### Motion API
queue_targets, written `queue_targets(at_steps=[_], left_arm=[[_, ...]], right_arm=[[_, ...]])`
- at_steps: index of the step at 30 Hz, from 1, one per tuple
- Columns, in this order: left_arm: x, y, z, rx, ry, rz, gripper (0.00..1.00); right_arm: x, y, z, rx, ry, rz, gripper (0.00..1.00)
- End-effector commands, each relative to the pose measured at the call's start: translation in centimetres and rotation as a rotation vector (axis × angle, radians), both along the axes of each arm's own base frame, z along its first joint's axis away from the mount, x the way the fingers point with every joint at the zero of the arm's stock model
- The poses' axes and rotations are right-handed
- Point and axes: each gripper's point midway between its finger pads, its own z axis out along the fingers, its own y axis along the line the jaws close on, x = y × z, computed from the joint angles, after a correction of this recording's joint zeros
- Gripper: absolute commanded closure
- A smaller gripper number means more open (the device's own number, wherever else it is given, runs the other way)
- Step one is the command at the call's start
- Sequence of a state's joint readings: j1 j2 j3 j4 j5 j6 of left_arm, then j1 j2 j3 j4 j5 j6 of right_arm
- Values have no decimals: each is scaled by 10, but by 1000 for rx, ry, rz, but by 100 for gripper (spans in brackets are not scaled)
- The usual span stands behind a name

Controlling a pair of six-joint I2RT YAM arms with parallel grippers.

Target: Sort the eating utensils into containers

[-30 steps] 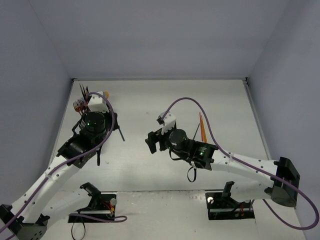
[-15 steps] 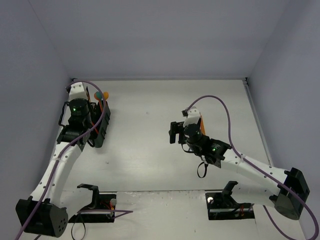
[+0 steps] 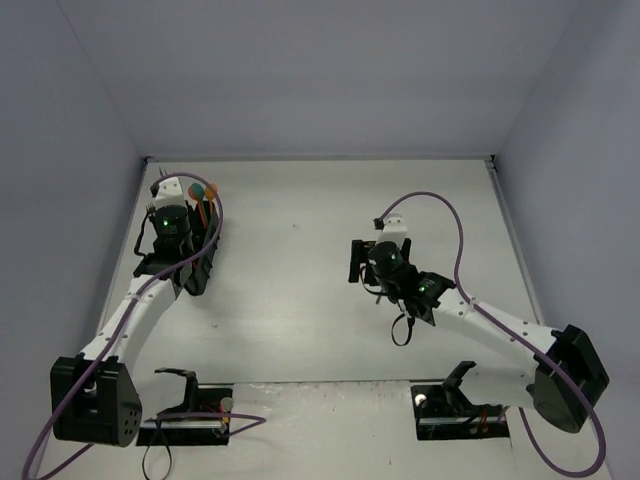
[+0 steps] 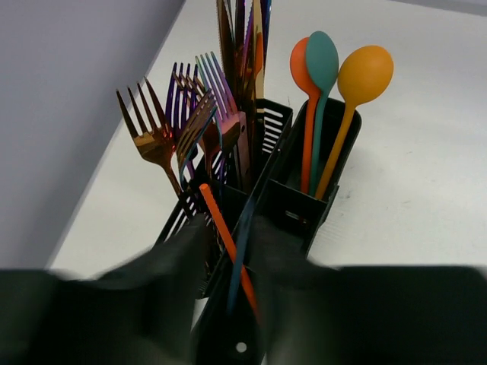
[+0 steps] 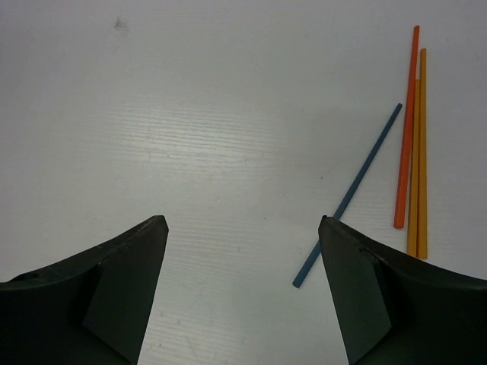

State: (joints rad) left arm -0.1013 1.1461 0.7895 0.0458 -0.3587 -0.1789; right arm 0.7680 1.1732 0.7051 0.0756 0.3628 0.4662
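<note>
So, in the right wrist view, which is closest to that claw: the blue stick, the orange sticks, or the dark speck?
1. The blue stick, just right of the right gripper.
2. The red-orange stick and the yellow-orange sticks, side by side farther right; too close to call.
3. The dark speck, far upper left.

Soft, even light cast from overhead, white table (image 3: 300, 210) brightly lit, faint shadows laid beneath the arms (image 3: 135, 315), left gripper (image 4: 232, 236) rendered dark and blurred at close range, spoons (image 4: 364, 74) kept sharp, a mild sheen seen on their bowls
</note>
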Motion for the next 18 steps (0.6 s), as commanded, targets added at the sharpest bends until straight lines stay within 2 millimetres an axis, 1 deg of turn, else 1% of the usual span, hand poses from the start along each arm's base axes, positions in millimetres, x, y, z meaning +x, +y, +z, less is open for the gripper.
queue_targets(at_steps=[1,2,4,6,10,11,13,15,16,17,18], left_arm=[[11,-1,48,-47,-173,10,56],[7,0,52,-52,-177,12,50],[1,0,60,-60,-180,19,43],[-7,0,76,-84,-199,23,38],[-25,-8,92,-134,-160,-6,34],[-30,-15,90,-157,-130,-37,33],[-39,-28,98,-207,-117,-101,31],[-50,-43,94,-263,-68,-160,30],[-55,-49,97,-287,-65,-189,29],[-59,-56,95,-325,-56,-209,28],[-65,-65,94,-359,-42,-253,27]], right_arm=[[9,-10,-16,11,58,-73,24],[9,-15,-24,6,91,-100,26],[9,-22,-35,0,131,-143,30],[10,-29,-47,-5,166,-181,39],[5,-43,-69,-51,253,-246,45],[4,-44,-75,-53,271,-256,45],[2,-47,-82,-50,301,-270,47],[0,-50,-92,-48,335,-280,49],[0,-50,-95,-50,348,-280,51],[0,-52,-98,-52,358,-284,52],[-1,-52,-102,-58,369,-284,52]])
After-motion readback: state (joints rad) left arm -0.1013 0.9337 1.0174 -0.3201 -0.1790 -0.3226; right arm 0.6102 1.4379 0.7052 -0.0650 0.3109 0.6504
